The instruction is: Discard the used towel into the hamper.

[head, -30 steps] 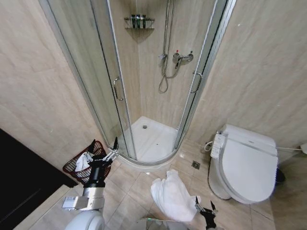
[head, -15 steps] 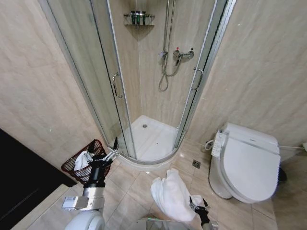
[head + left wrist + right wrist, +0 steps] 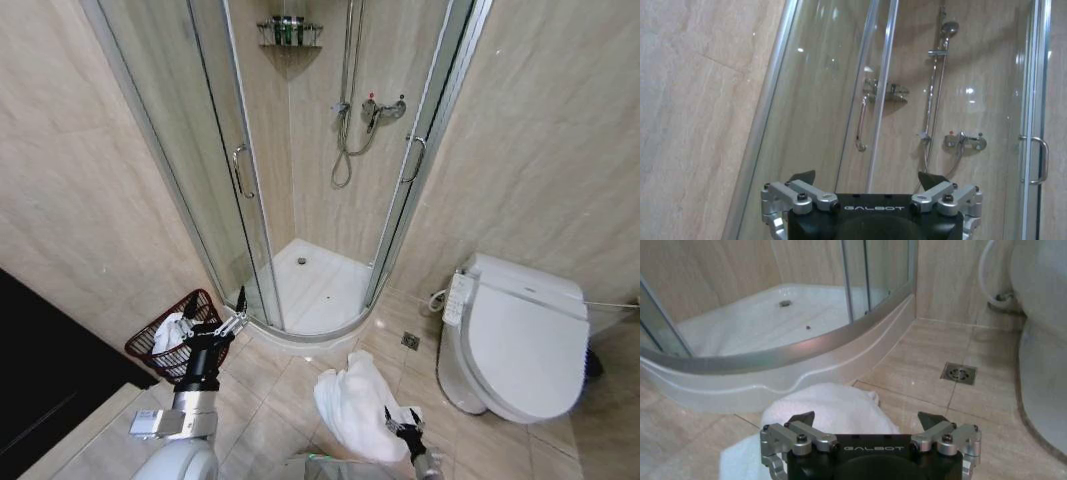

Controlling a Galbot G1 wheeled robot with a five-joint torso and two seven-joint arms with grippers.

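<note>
Since a second ago the right pincer [image 3: 403, 428] has crept inward across the tiled floor, jaws spread, to the rumpled white cloth towel [image 3: 357, 405]. For a sound grip it should sink into a thick fold. Well apart to the left stands the dark reddish-brown woven hamper [image 3: 150, 350]; the left pincer [image 3: 215, 310], released, hovers beside it. The right wrist view shows the steel floor drain [image 3: 959, 372] plainly.
</note>
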